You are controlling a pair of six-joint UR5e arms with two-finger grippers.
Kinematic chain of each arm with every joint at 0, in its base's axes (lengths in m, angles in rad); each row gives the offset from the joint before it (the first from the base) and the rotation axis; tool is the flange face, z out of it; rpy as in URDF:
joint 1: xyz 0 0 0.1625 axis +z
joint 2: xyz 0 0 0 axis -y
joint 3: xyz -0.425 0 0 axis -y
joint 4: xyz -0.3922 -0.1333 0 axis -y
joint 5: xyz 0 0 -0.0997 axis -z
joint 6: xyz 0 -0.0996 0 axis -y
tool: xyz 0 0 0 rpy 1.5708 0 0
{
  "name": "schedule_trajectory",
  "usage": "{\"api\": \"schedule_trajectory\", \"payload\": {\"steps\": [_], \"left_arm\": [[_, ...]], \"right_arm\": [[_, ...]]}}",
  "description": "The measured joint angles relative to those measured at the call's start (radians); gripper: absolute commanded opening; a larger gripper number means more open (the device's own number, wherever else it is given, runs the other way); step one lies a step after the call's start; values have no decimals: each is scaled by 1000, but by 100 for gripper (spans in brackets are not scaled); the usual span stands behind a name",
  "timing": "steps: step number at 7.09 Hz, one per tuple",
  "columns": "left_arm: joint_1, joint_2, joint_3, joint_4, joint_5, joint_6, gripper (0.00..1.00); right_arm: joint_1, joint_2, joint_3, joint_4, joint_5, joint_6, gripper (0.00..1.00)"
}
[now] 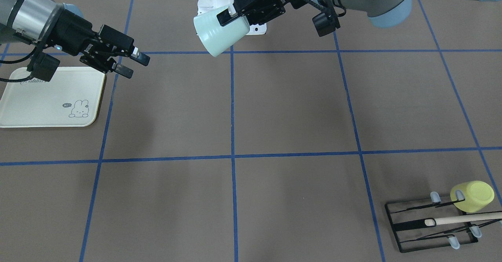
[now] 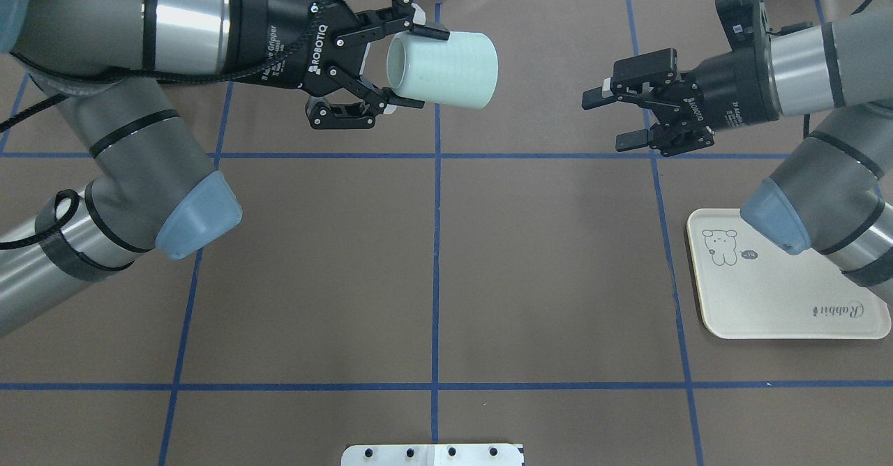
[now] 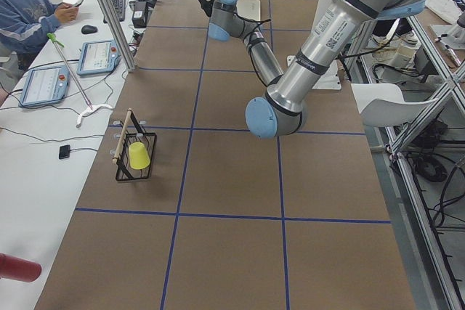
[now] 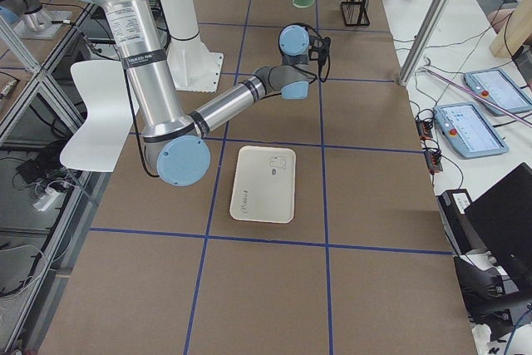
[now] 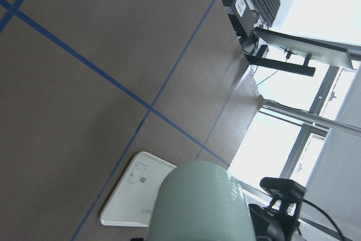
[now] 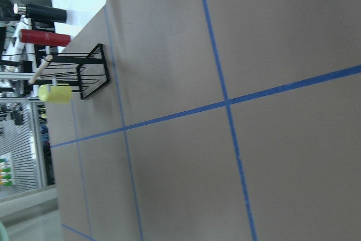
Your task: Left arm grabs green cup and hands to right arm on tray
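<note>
My left gripper (image 2: 423, 68) is shut on the pale mint-green cup (image 2: 446, 68) and holds it on its side in the air above the middle of the table's far side. The cup's mouth points toward the right arm. The cup also shows in the front view (image 1: 219, 30) and the left wrist view (image 5: 203, 201). My right gripper (image 2: 610, 118) is open and empty, facing the cup with a clear gap between them. In the front view the right gripper (image 1: 134, 66) hovers beside the tray's corner. The cream tray (image 2: 788, 298) with the bunny drawing lies flat under the right arm.
A black wire rack (image 1: 431, 226) stands at the table's left end, holding a yellow-green mug (image 1: 472, 196) and a wooden-handled tool (image 1: 462, 219). The white robot base plate (image 2: 432, 454) is at the near edge. An operator sits beyond the table in the exterior left view.
</note>
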Motion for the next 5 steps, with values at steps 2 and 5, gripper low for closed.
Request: {"api": "schedule_trajectory", "payload": {"steps": [2,5], "left_arm": [[1,60,-6,-190,36,-129,0],[4,95,-8,-325,37,-227,0]], "right_arm": [[-35,37,3,173,-104,225,100],[-141,62,0,340,-256,323,99]]}}
